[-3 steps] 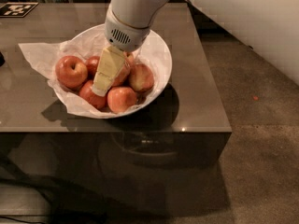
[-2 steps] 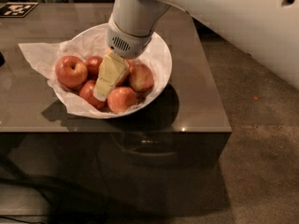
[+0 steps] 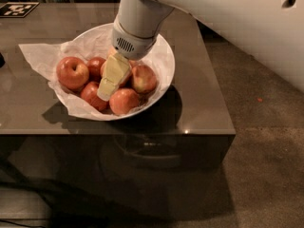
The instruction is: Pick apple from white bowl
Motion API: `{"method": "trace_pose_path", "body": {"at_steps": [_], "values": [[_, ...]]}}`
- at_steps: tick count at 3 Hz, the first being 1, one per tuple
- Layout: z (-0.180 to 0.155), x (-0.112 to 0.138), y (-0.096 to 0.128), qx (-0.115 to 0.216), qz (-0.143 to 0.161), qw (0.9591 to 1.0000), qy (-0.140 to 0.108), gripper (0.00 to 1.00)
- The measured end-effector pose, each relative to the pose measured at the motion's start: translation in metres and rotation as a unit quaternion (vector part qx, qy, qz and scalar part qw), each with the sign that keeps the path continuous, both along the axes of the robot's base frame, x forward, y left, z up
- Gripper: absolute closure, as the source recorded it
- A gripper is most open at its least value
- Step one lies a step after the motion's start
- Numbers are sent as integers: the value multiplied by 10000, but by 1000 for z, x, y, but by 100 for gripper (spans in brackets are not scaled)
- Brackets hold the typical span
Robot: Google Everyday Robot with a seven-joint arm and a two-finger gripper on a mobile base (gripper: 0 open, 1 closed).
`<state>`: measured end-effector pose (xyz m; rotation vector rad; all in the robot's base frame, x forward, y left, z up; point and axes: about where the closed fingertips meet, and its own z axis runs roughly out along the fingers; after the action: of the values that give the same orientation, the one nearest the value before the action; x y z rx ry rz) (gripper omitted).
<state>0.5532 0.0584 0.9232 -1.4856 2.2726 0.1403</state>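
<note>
Gripper (image 3: 106,90) is down inside the bowl (image 3: 166,63), angled down-left, tip low between the apples. I can't tell if the jaws are released or clenched, they read as one pale yellow block from here. Nothing visibly lifted.

The apple (image 3: 144,78), yellow-green with an orange-red blush, sits just right of the gripper in the right half of the bowl, resting on the paper (image 3: 40,56). I can't tell whether the gripper touches it.

Crowded around the tip:
- a red apple (image 3: 127,76) directly under the gripper, mostly covered by it
- front apple (image 3: 124,101) just below-right of the tip
- lower-left apple (image 3: 92,95) just left of the tip
- small dark apple (image 3: 96,66) up-left
- big red apple (image 3: 72,72) with stem dimple at far left, apart from the gripper

The grey wrist (image 3: 129,42) hangs over the back of the bowl and hides what lies there; a sliver of another apple shows at its lower edge. The white arm (image 3: 237,23) fills the top right.

The paper spills over the bowl's left rim onto the table (image 3: 204,103). A black-and-white marker (image 3: 18,8) lies at the table's far left corner. Floor (image 3: 266,156) is to the right.

Versus a second ago: the wrist has shifted right and a bit lower, more arm is in shot, and the tip is at almost the same spot. Apples, paper and bowl haven't moved.
</note>
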Motion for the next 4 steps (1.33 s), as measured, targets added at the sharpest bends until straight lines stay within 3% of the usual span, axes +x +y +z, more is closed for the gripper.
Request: {"method": "trace_pose_path", "body": {"at_steps": [1,2,4], "values": [[0,0,0,0,0,10000,0,0],[0,0,0,0,0,10000,0,13],[0,0,0,0,1,10000,0,59]]}}
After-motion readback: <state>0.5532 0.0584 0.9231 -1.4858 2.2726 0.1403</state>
